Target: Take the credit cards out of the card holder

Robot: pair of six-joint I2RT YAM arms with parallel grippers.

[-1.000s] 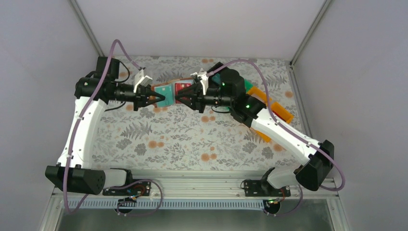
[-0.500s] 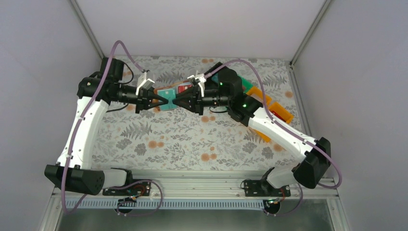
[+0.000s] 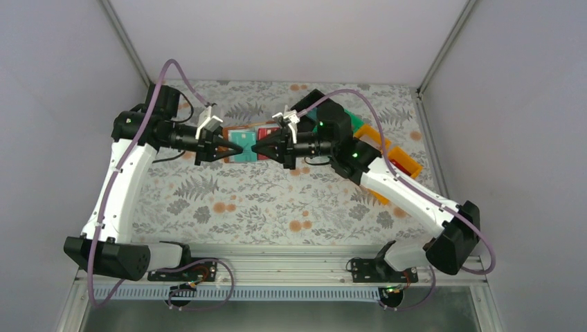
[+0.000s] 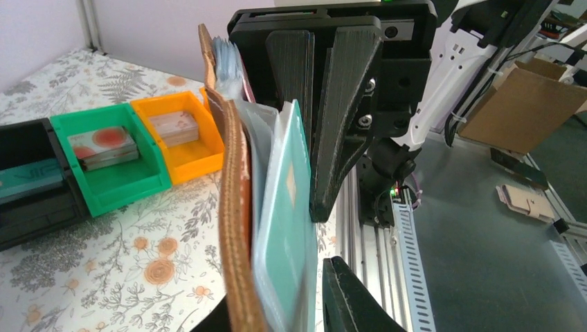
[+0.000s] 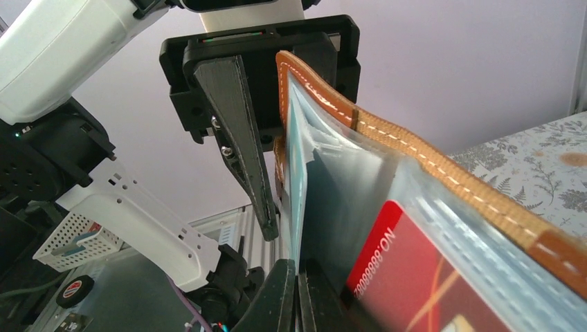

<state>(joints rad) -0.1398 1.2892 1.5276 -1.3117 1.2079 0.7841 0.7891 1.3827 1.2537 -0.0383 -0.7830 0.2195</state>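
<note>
The brown card holder [image 3: 237,129] hangs open and upright in the air between my two grippers. Its stitched brown edge shows in the left wrist view [image 4: 234,207] and the right wrist view [image 5: 415,159]. My left gripper [image 3: 225,149] has a finger on each side of its left half [image 4: 273,296], slightly open around it. My right gripper [image 3: 256,147] is shut on the edge of a teal card [image 5: 297,180], which is thin between its fingers [image 5: 299,270]. The teal card [image 4: 287,214] sticks out of a slot [image 3: 242,147]. A red card [image 5: 415,277] sits in a clear slot on the right half [image 3: 264,131].
Black [image 4: 28,187], green [image 4: 111,162] and orange [image 4: 176,135] bins stand in a row at the back right of the floral table [image 3: 263,200], with cards in them. The green [image 3: 358,123] and orange [image 3: 391,153] bins lie under the right arm. Metal rail along the near edge [image 3: 277,259].
The gripper tips met over the card holder half a second ago. Now they have drawn a little apart, and more of the teal card shows between them.
</note>
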